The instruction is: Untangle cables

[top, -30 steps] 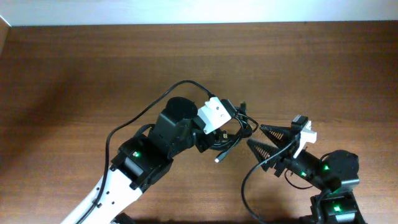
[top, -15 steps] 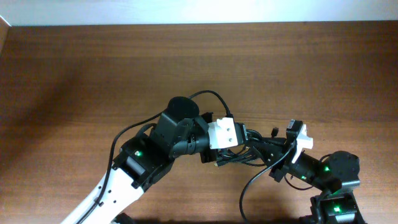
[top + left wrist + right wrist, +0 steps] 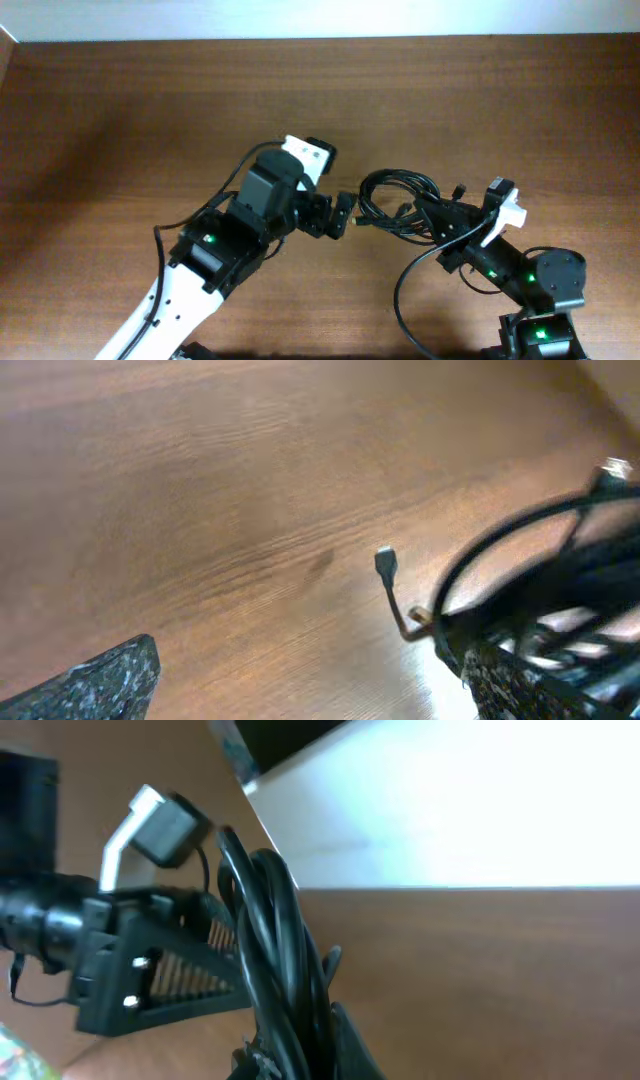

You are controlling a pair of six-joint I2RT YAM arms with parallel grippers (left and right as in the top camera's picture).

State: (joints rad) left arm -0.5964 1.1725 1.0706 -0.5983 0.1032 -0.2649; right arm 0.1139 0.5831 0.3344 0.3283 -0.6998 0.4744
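Cables (image 3: 392, 190) sit pinched in the closed right end effector (image 3: 428, 214), likely anchoring them; left end effector (image 3: 338, 214), at 9 o'clock, gapes empty.

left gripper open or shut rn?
Open: left gripper fingers sit far apart in its wrist view, gripping nothing. The right gripper is shut on the cables.
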